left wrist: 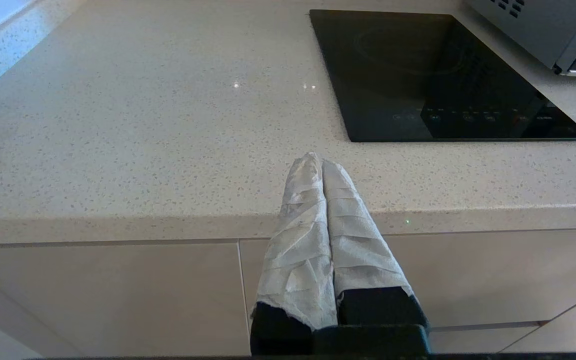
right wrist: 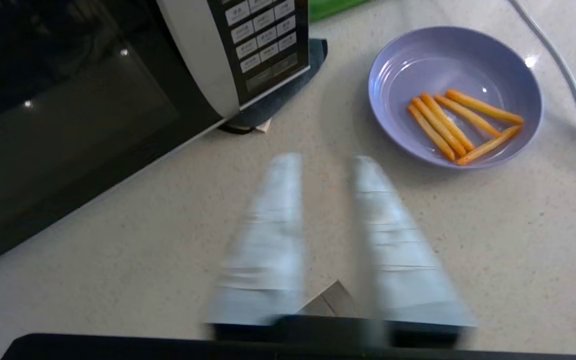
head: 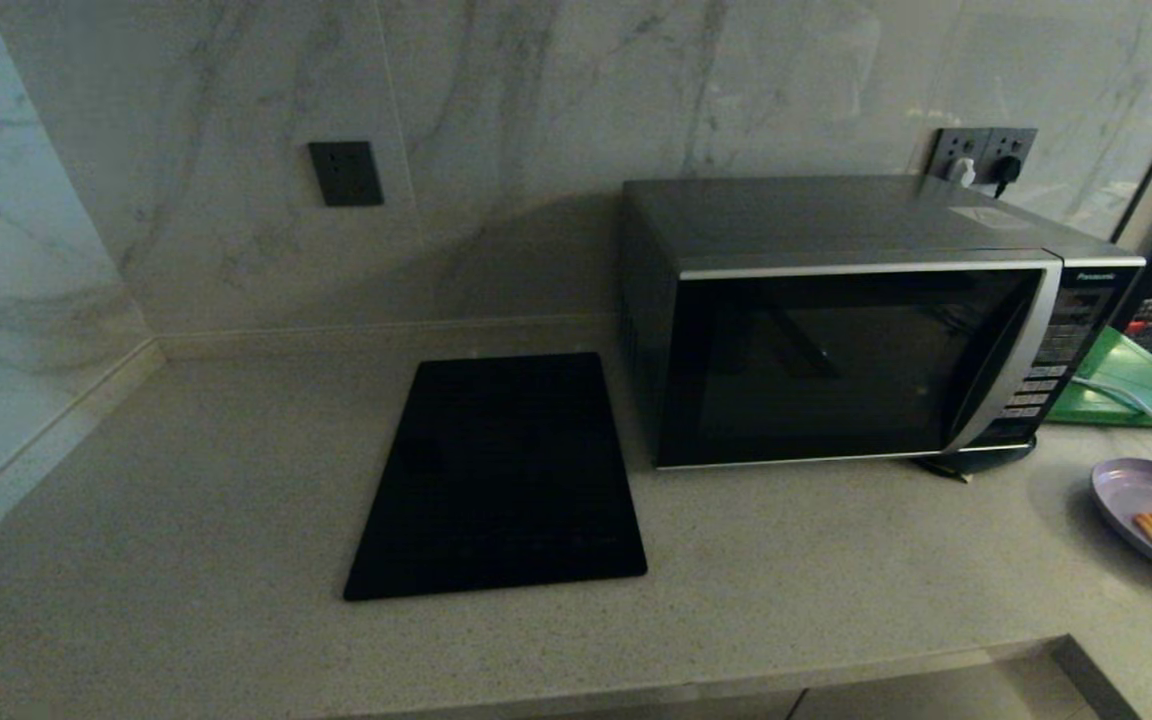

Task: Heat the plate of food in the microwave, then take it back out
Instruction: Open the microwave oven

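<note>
The microwave (head: 856,320) stands on the counter at the back right with its black glass door shut; its button panel (right wrist: 260,35) shows in the right wrist view. The lavender plate (head: 1136,500) holds orange food sticks (right wrist: 463,125) and lies on the counter right of the microwave, at the head view's right edge. My right gripper (right wrist: 325,160) hangs open above bare counter between the microwave's front corner and the plate (right wrist: 455,95), holding nothing. My left gripper (left wrist: 320,162) is shut and empty, parked at the counter's front edge, out of the head view.
A flat black cooktop panel (head: 501,480) lies left of the microwave. A green board (head: 1116,385) lies behind the plate, and a white cable (right wrist: 553,55) runs past the plate. Marble walls close the back and left. The counter's front edge (left wrist: 168,220) drops to cabinet fronts.
</note>
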Robot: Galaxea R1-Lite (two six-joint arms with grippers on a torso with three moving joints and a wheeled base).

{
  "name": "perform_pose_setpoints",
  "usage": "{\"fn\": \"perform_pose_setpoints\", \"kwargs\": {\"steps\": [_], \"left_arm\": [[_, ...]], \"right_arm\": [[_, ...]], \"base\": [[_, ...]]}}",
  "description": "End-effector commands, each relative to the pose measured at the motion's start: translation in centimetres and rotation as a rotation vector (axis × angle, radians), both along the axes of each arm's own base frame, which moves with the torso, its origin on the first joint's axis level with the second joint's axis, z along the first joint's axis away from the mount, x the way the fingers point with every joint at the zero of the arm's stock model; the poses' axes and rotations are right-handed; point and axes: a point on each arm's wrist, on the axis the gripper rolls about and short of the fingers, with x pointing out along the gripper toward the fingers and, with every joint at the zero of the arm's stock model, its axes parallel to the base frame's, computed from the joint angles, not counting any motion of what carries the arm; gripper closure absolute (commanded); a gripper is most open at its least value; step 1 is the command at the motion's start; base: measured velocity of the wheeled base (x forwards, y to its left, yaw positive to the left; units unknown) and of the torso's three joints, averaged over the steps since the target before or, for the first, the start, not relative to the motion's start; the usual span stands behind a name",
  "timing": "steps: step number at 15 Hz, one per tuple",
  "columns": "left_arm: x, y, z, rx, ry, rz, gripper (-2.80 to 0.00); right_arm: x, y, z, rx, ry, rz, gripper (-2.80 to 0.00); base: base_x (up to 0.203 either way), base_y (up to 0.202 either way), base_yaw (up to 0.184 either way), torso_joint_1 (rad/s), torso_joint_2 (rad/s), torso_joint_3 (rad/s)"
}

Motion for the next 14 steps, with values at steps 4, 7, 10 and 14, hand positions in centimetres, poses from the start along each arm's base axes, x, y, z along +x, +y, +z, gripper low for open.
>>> {"fn": "perform_pose_setpoints", "kwargs": {"steps": [4, 7, 10, 14], "left_arm": [[0.0, 0.0, 0.0, -0.001, 0.001, 0.0, 0.0], [0.0, 0.0, 0.0, -0.001, 0.001, 0.0, 0.0], [0.0, 0.0, 0.0, -0.001, 0.0, 0.0, 0.0], [0.0, 0.0, 0.0, -0.001, 0.001, 0.0, 0.0]], "right_arm": [[0.2, 0.9, -0.4, 0.055, -0.001, 0.054, -2.8], [1.2, 1.6, -1.3, 0.092, 0.035, 0.124, -2.8], [2.6, 2.0, -2.3, 0.101, 0.078, 0.156, -2.8], [4.2, 1.9, -2.9, 0.036, 0.079, 0.048, -2.8]], "base": [[0.0, 0.0, 0.0, 0.0, 0.0, 0.0], [0.0, 0.0, 0.0, 0.0, 0.0, 0.0], [0.0, 0.0, 0.0, 0.0, 0.0, 0.0], [0.0, 0.0, 0.0, 0.0, 0.0, 0.0]]}}
